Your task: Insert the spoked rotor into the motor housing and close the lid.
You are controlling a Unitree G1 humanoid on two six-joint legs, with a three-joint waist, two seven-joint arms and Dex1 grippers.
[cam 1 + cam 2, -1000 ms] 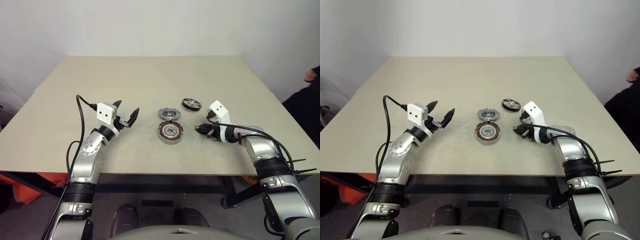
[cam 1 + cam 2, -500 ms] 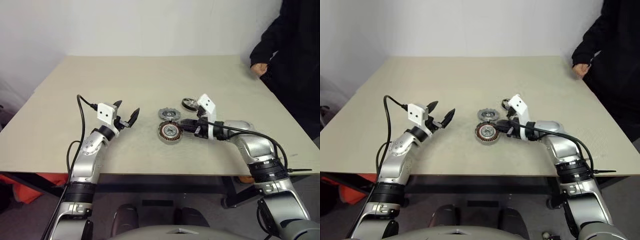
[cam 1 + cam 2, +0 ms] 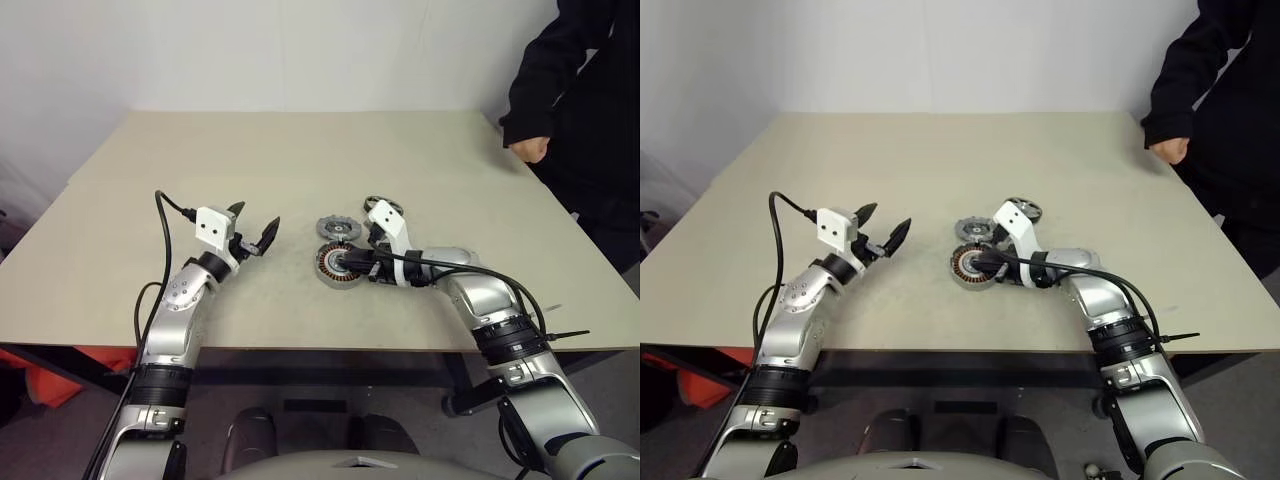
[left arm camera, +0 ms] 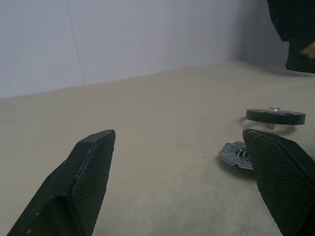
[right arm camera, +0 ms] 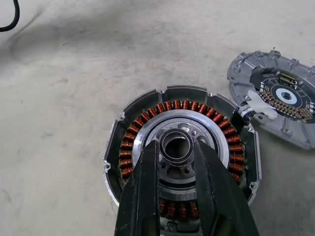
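The motor housing (image 5: 182,147) shows copper windings ringing a silver hub, right end effector (image 5: 178,155) narrowed over it.

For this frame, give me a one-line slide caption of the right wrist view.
Right gripper, fingers slightly apart, poised over the silver hub of the motor housing, with the lid lying beside it on the table.

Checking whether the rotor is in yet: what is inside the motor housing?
Inside the motor housing: copper windings and a silver hub, no rotor. The right claw covers the near part.

Right gripper (image 5: 178,153) is occupying motor housing (image 3: 340,264) centre; lid (image 3: 338,228) is lying just behind; table (image 3: 300,160) beyond is lying open.
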